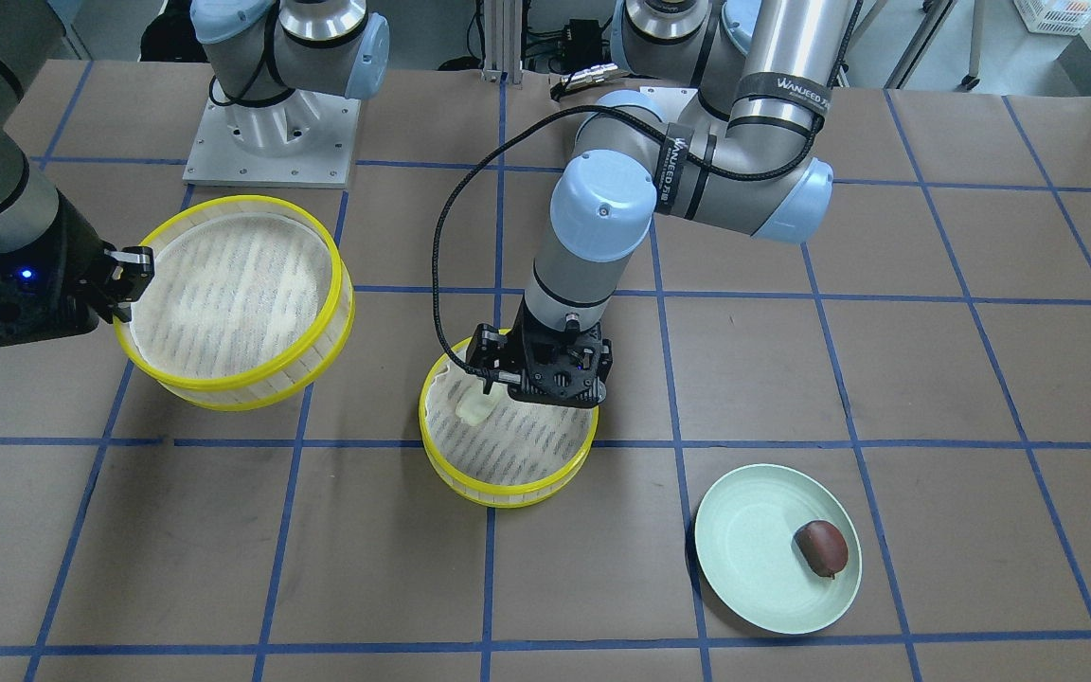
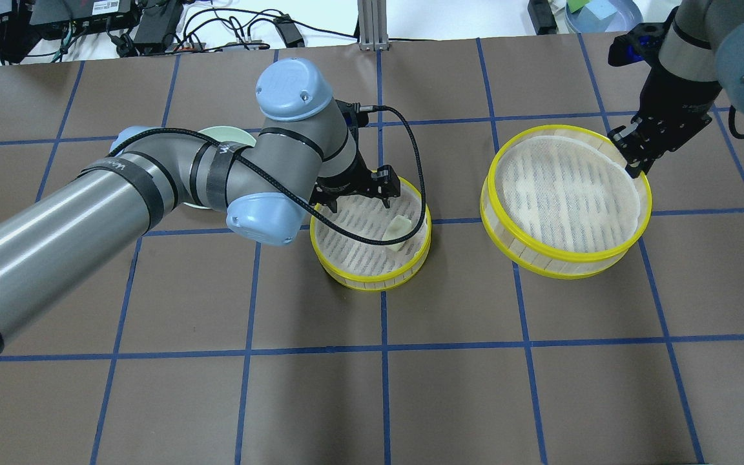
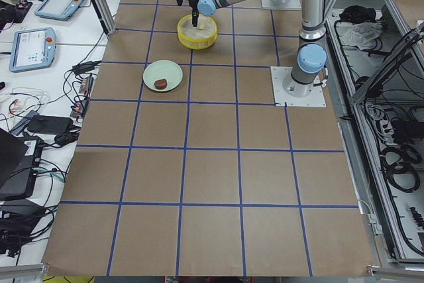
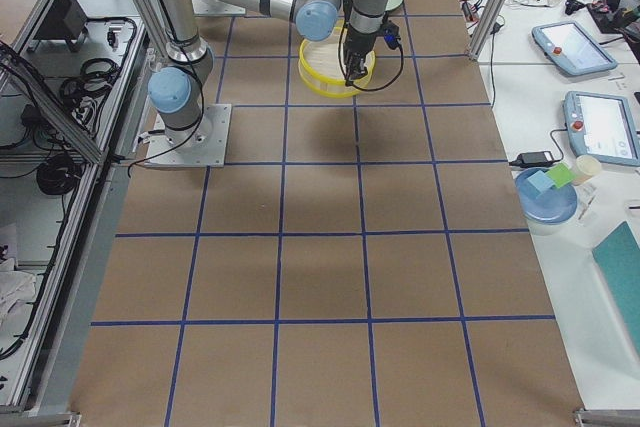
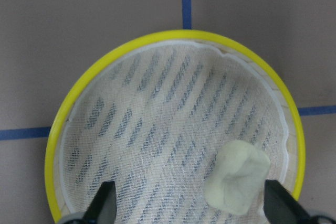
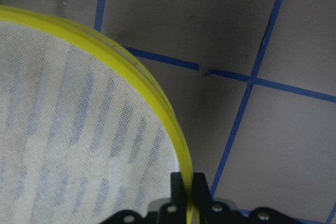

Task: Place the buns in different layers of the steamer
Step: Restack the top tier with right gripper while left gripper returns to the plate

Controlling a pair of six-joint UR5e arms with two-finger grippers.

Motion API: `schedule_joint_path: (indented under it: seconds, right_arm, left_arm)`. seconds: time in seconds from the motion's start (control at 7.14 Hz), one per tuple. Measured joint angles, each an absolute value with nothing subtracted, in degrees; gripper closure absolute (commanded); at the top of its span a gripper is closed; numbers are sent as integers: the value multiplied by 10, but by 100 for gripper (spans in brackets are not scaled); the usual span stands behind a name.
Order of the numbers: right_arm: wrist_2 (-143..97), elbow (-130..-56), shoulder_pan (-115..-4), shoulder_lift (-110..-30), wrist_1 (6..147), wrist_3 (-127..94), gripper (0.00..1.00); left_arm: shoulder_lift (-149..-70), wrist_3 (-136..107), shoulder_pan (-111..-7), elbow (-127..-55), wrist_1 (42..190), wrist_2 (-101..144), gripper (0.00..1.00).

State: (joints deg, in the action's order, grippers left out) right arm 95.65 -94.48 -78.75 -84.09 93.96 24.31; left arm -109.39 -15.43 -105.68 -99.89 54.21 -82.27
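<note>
One steamer tray (image 1: 508,497) with a yellow rim sits on the table at the centre. The cream bun (image 1: 473,409) lies on its mesh floor. My left gripper (image 1: 538,390) hangs just above it, open and empty. In the left wrist view the bun (image 5: 237,178) lies between the spread fingertips (image 5: 105,205), nearer the right one. My right gripper (image 2: 630,165) is shut on the rim of the second steamer tray (image 2: 559,268) and holds it tilted above the table, apart from the first. That tray is empty. The dark brown bun (image 1: 822,547) lies on the pale green plate (image 1: 744,568).
The table is brown paper with blue tape grid lines. The plate stands near the front edge on the left arm's side; in the overhead view the left arm hides most of it (image 2: 227,135). Both arm bases stand at the back.
</note>
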Motion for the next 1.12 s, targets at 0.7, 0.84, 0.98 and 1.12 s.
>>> schedule_joint_path:
  seconds: [0.7,0.84,0.98,1.12]
  right_arm:
    - [954,-943,-903,-812,982,62,100]
    - [954,-940,-934,-797,1006,9,100]
    - [954,-937,-969,-779,1037,-47,100]
    - [954,-932,-999,-761,1062,-97,100]
  left_arm:
    - [-1079,14,-906,-927,624,-888,0]
    - [-1081,27,-883,-925,621,-898,0]
    - [-1085,30,-864,-925,608,-903,0]
    - [-1088,26,-852,-925,595,-907,0]
